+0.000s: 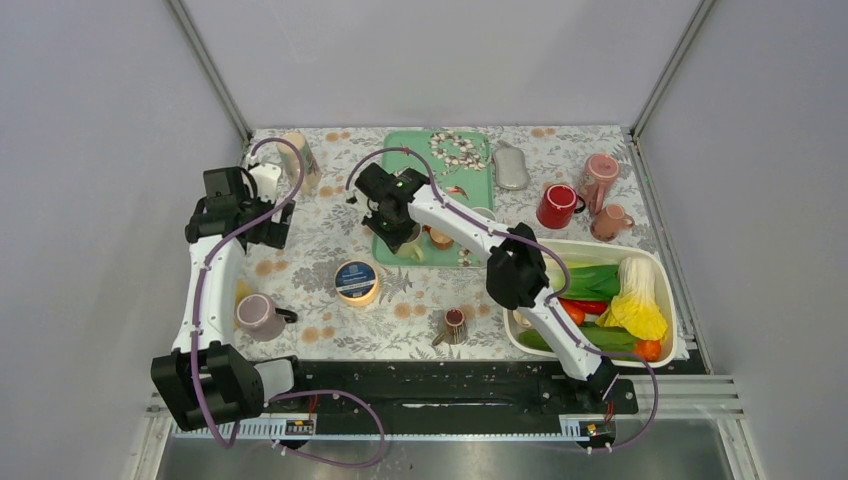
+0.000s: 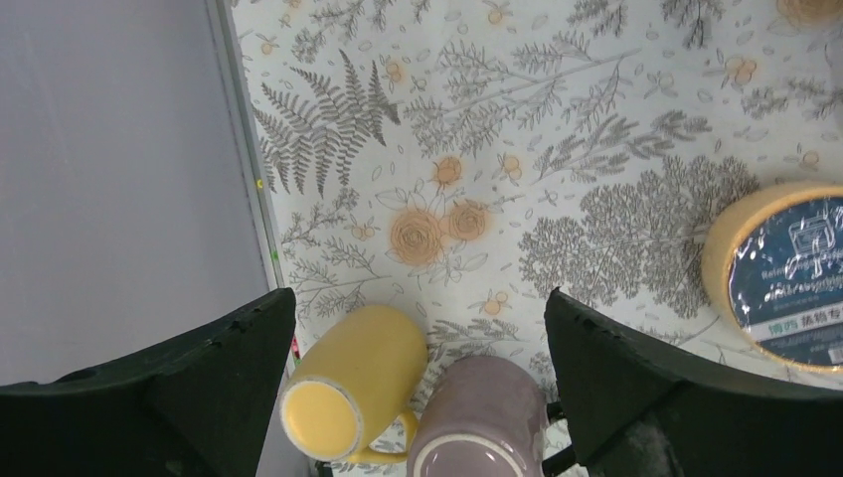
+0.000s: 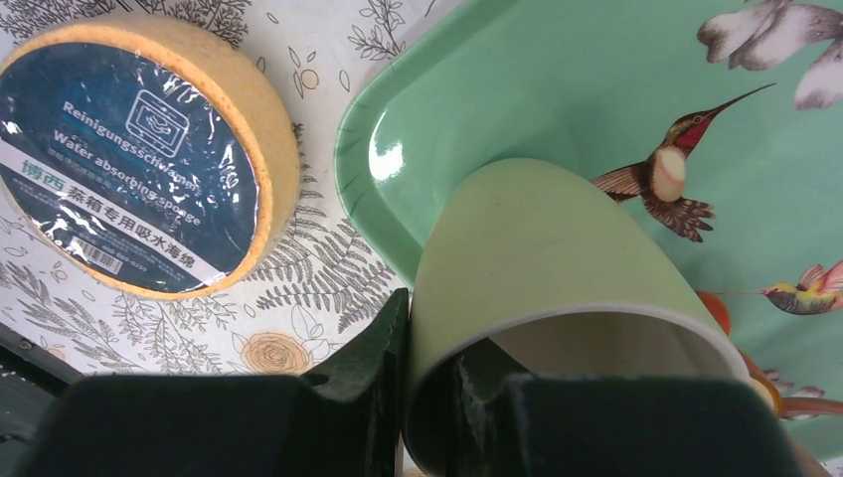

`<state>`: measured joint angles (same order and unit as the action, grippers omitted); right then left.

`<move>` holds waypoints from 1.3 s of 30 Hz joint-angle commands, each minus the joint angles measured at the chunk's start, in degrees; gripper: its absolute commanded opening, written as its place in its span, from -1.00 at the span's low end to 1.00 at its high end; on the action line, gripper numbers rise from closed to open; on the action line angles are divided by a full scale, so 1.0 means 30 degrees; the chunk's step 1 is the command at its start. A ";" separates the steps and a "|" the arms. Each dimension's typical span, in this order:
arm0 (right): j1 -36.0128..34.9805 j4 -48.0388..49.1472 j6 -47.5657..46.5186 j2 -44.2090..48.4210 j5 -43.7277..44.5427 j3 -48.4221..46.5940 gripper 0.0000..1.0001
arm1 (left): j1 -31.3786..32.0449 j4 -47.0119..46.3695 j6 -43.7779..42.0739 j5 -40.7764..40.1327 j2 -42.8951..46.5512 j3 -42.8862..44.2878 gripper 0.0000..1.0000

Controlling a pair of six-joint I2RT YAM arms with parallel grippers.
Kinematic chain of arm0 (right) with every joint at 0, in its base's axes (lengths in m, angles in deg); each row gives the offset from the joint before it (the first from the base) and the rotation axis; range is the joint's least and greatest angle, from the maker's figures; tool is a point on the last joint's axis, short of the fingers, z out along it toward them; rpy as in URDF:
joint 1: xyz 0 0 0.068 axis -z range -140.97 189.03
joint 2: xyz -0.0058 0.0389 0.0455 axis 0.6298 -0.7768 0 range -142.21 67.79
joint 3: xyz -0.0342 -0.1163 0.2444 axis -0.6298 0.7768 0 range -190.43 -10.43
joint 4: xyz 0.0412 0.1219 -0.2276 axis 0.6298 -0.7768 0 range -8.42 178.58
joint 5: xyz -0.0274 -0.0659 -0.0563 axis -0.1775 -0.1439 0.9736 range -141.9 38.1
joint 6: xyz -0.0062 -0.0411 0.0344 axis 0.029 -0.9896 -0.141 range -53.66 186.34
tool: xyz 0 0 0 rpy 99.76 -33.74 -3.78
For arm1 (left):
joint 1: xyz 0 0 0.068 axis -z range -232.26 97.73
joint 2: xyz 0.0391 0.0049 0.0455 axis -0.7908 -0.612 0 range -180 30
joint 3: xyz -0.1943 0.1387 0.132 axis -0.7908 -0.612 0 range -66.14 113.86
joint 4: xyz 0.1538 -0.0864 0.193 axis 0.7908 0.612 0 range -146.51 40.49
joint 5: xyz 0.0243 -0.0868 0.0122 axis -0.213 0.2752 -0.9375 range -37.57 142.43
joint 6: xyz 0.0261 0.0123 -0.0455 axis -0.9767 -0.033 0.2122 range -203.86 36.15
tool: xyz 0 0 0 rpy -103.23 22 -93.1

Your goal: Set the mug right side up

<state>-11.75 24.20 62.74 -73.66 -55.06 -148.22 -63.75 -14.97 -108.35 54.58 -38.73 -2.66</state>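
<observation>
Right gripper (image 3: pixel 422 373) pinches green mug (image 3: pixel 542 248) rim, hidden overhead.

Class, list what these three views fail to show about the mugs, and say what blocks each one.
1. Green mug: handle unseen in the right wrist view; from above, it shows beside the right gripper.
2. Yellow mug: just above the left wrist view's bottom edge; from above, the left arm mostly hides it.
3. Purple mug: base cut off by that same edge.
</observation>
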 commanded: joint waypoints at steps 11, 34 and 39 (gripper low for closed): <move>0.0152 0.1205 -0.1767 -0.0282 -0.0930 -0.1637 -0.26 | -0.0093 0.6164 -0.5943 0.2897 0.0006 0.0448 0.84; 0.0756 0.9054 -0.2423 1.3254 -0.1701 1.2985 0.94 | 0.0049 1.2239 -2.7652 0.0127 0.5885 -0.6174 0.86; 0.0899 0.9349 -0.1921 1.3957 -0.2289 1.4282 0.95 | 0.0049 0.8760 -2.8393 -0.1503 0.5570 -0.8676 0.90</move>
<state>-9.57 49.05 56.14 -33.35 -60.98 -108.12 -63.49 20.22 -185.19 54.17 -20.17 -24.21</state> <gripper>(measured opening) 0.971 0.948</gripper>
